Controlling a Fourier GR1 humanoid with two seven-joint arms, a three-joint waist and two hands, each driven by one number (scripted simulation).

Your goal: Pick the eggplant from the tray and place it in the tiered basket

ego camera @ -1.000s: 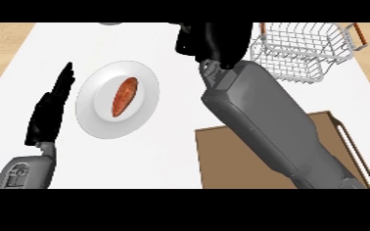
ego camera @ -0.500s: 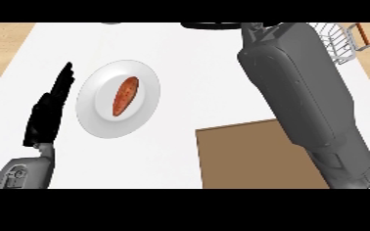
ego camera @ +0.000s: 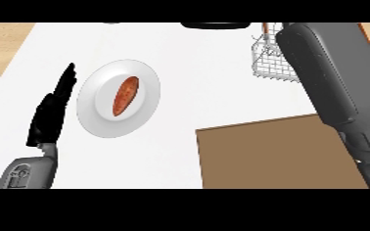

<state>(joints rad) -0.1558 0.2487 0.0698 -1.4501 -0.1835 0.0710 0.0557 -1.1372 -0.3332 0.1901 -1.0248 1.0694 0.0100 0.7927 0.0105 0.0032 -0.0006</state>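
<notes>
Your right forearm crosses the brown tray toward the wire tiered basket; its hand is out of view, and no eggplant shows. White plate carries an orange-red food item. Left hand rests beside it, fingers straight.

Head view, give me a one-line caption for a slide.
Right forearm stretches over the wire basket; the left robot hand rests open beside a white plate holding an orange-brown food item.
</notes>
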